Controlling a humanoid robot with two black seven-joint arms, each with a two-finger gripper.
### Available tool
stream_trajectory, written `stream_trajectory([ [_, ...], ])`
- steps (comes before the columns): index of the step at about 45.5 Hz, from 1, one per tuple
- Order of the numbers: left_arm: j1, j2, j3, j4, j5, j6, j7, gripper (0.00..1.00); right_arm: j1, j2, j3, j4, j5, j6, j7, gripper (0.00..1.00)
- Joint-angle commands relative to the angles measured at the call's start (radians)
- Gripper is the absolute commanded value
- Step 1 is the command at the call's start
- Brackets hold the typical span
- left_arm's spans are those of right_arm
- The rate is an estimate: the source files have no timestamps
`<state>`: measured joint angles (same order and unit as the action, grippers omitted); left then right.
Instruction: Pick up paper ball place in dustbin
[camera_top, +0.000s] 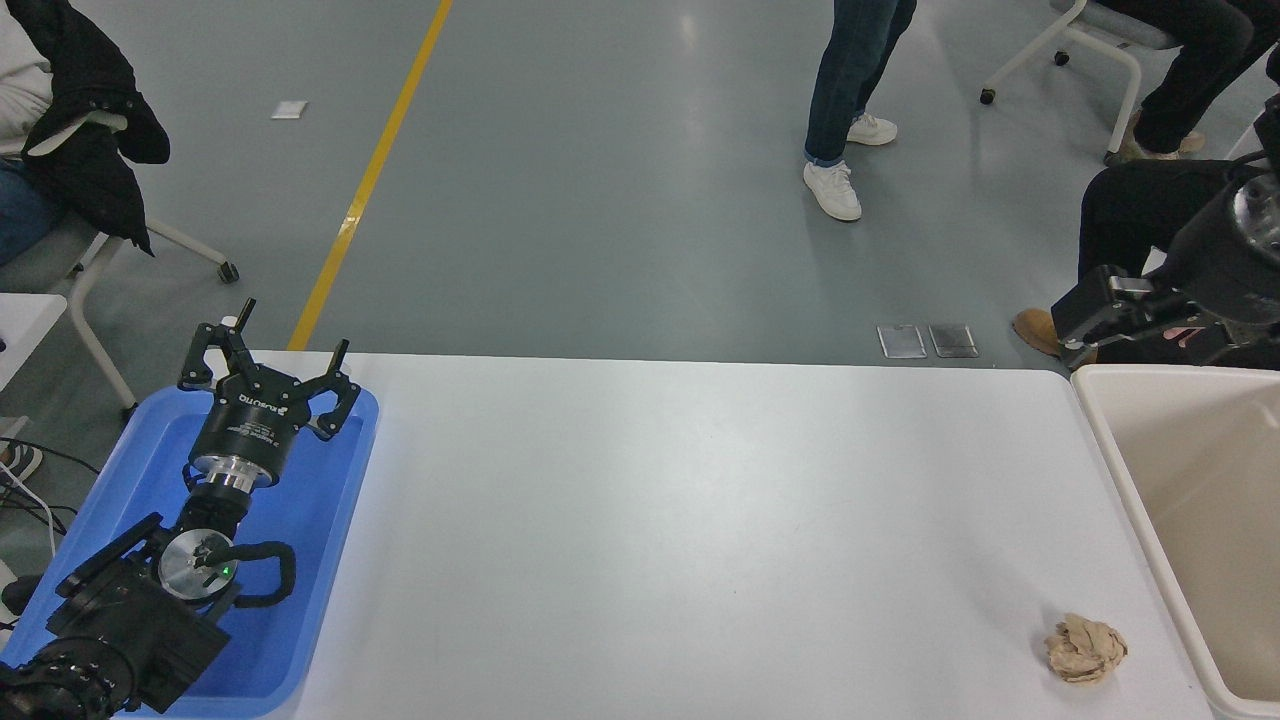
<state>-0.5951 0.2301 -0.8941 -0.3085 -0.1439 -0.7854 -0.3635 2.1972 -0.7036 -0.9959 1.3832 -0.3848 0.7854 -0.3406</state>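
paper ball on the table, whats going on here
Nothing is holding the paper ball yet. It lies on the white table near the right edge, beside the beige dustbin. The right arm's gripper is up at the right edge, beyond the dustbin's far end, away from the ball. The left gripper is parked open over the blue tray.

The ball (1086, 648) lay on the bench (700, 530) near its right front corner, just left of the bin (1120, 470); a tray (330, 520) sat at the left end.
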Motion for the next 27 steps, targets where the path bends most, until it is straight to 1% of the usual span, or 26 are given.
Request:
stream_trajectory([
  [1, 0.0, 0.0, 0.0, 0.0, 0.0, 0.0, 0.0, 1.0, -0.021, 0.0, 0.002, -0.01, 0.001, 0.0, 0.0, 1.0],
  [27, 0.0, 0.0, 0.001, 0.0, 0.001, 0.0, 0.0, 1.0, -0.059, 0.0, -0.003, -0.167, 0.021, 0.0, 0.003, 1.0],
])
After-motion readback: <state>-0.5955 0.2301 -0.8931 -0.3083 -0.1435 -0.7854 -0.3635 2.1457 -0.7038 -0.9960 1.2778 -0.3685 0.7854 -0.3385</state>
